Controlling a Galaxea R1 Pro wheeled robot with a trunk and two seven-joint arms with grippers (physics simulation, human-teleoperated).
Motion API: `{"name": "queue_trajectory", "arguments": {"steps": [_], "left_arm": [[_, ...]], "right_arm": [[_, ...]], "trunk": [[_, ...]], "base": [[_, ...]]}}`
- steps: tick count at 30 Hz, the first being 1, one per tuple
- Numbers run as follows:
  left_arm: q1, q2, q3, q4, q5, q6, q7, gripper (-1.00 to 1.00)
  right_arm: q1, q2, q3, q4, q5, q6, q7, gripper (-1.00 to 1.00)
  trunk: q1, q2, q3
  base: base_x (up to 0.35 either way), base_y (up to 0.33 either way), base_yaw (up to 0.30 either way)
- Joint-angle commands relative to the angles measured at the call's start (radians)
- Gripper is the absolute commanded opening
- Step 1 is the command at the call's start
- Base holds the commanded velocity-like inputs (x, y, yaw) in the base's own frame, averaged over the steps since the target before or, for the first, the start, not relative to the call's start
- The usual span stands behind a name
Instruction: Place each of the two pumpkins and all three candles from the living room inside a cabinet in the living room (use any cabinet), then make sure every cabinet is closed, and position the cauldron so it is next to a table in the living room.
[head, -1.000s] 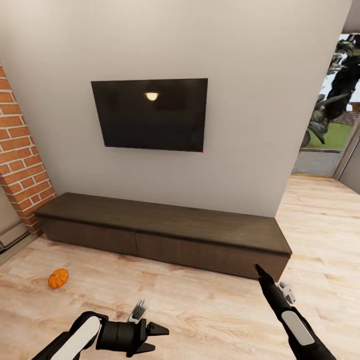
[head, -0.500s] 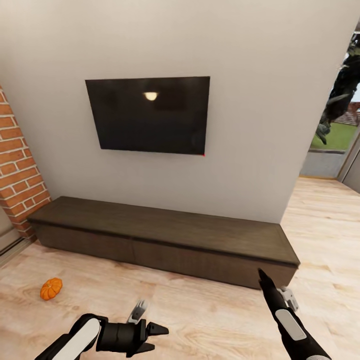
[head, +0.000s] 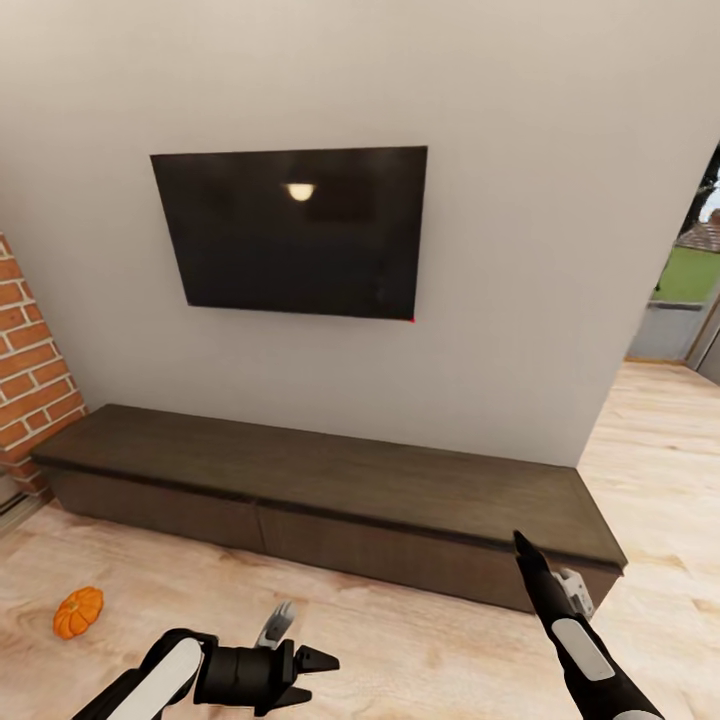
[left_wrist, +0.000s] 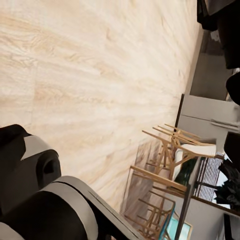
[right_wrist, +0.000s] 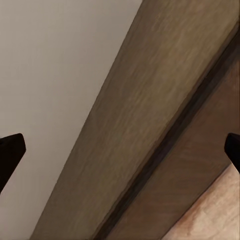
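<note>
Overhead, a television (head: 295, 232) hangs above the closed cabinet (head: 330, 490).

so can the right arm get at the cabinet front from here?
Probably yes. The right end effector hangs open just before the cabinet, at its right end, with no floor gap between them.

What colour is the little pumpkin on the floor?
Bright orange. The pumpkin shows best in the head view, lying on the light wooden floor.
</note>
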Motion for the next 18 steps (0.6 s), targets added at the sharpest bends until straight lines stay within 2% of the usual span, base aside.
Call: {"name": "queue_trajectory", "arguments": {"steps": [1, 4, 8, 11, 14, 18], "left_arm": [[-0.001, 0.000, -0.004, 0.000, -0.004, 0.000, -0.007, 1.00], [-0.001, -0.001, -0.005, 0.000, -0.003, 0.000, -0.007, 1.00], [-0.001, 0.000, -0.006, 0.000, 0.000, 0.001, -0.007, 1.00], [-0.001, 0.000, -0.006, 0.000, 0.003, 0.001, -0.008, 1.00], [-0.001, -0.001, -0.006, 0.000, 0.004, 0.002, -0.008, 1.00], [-0.001, -0.001, -0.007, 0.000, 0.005, 0.003, -0.009, 1.00]], "right_arm": [[-0.001, 0.000, -0.001, 0.001, -0.011, -0.001, 0.006, 1.00], [-0.001, 0.000, -0.002, 0.001, -0.013, -0.001, 0.009, 1.00], [-0.001, 0.000, -0.003, 0.001, -0.039, -0.001, 0.037, 1.00], [-0.001, -0.002, -0.003, 0.001, -0.082, 0.022, 0.119, 1.00], [-0.001, -0.007, -0.003, 0.000, -0.112, 0.123, 0.180, 1.00], [-0.001, -0.009, -0.005, 0.000, -0.122, 0.260, 0.245, 1.00]], "trunk": [[0.000, 0.000, -0.001], [0.000, 0.000, -0.001], [0.000, 0.000, -0.001], [0.000, 0.000, -0.001], [0.012, -0.021, -0.010], [0.027, -0.049, -0.023]], "base": [[0.186, 0.000, 0.000], [0.084, 0.000, 0.000], [0.015, 0.000, 0.000], [0.003, 0.000, 0.000], [0.000, 0.000, 0.000], [0.000, 0.000, 0.000]]}}
